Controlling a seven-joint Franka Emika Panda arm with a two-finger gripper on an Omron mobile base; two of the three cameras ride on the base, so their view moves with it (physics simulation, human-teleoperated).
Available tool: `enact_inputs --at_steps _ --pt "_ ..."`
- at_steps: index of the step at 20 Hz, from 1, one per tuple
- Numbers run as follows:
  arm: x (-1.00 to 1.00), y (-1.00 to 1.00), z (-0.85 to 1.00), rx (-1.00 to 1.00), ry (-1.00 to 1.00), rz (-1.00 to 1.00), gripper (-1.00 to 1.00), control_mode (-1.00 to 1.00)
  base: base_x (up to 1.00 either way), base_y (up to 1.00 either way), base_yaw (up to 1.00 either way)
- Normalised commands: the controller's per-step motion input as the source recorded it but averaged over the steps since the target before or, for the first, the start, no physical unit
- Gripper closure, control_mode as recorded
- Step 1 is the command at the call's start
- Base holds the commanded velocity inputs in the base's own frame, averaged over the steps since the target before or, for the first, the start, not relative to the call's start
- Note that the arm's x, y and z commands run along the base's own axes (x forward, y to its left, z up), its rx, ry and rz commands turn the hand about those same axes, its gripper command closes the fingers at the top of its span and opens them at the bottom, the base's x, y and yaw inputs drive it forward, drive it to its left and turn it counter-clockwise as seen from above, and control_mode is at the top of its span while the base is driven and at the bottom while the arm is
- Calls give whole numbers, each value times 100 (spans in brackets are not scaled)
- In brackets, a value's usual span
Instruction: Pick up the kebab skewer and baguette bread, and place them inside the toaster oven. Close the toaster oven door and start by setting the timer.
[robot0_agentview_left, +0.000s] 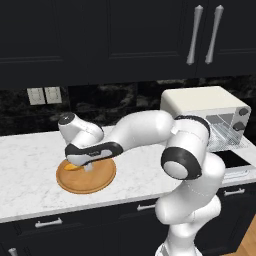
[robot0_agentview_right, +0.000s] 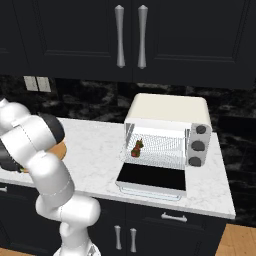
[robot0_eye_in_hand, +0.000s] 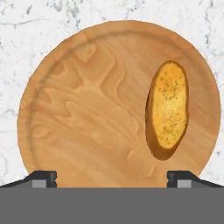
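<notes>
The baguette bread (robot0_eye_in_hand: 168, 114) lies on the left side of a round wooden board (robot0_eye_in_hand: 87, 109), golden with a darker crust. My gripper (robot0_eye_in_hand: 112, 178) hovers just above the board, open, its fingertips (robot0_eye_in_hand: 43, 178) spread wide and nothing between them. From the left, the hand (robot0_agentview_left: 90, 155) hangs over the board (robot0_agentview_left: 97, 181), with a bit of the bread (robot0_agentview_left: 73, 168) showing beside it. The cream-white toaster oven (robot0_agentview_right: 167, 107) stands to the right on the counter. Its door (robot0_agentview_right: 152, 177) is folded down flat. The kebab skewer (robot0_agentview_right: 137, 147) rests on the wire rack inside.
The marble counter (robot0_agentview_left: 30, 160) runs from the board to the oven (robot0_agentview_left: 200, 102). Dark cabinets with silver handles (robot0_agentview_right: 120, 35) hang above. Wall switches (robot0_agentview_left: 44, 95) sit on the black backsplash. The lowered door ends just short of the counter's front edge.
</notes>
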Motion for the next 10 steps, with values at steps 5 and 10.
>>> enact_inputs --at_steps 5,10 --pt "34 0 -20 0 0 0 -100 -100 0 0 0" --pt "25 17 -31 0 0 0 -100 -100 0 0 0"
